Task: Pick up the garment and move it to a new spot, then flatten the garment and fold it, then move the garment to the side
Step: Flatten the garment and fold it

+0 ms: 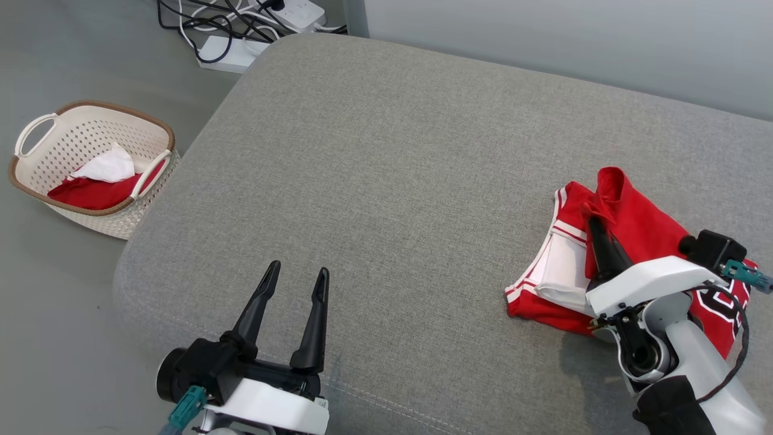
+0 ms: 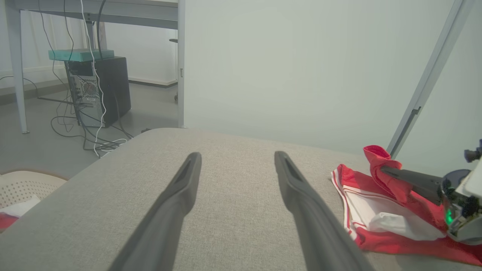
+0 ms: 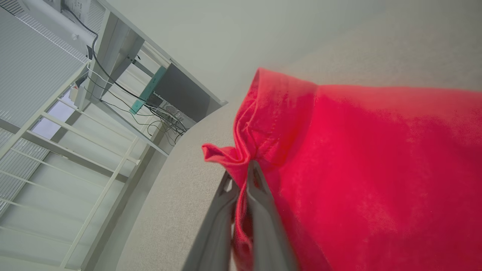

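At the near edge of the grey upholstered bench (image 1: 392, 181), low on the robot's left, the left gripper (image 1: 299, 270) hovers over bare fabric with its two dark fingers (image 1: 256, 308) spread wide and nothing between them. It is well apart from the garment.

To the near right, the right gripper (image 1: 595, 223) reaches in over the red basketball jersey (image 1: 640, 229), which lies partly folded on the right side of the bench. The jersey's white trim and white inner side are turned towards the middle, and black lettering shows beside the wrist. The right fingers (image 1: 604, 251) are pressed together, pinching a bunched fold of the red cloth at the jersey's upper edge. That fold stands up above the rest of the garment, and in the right wrist view the cloth wraps around the tips.

Farther off, on the floor left of the bench, a cream perforated laundry basket (image 1: 115, 107) holds red and white cloth. Beyond the far edge, white power strips (image 1: 229, 51) and tangled cables (image 1: 199, 18) lie on the floor.
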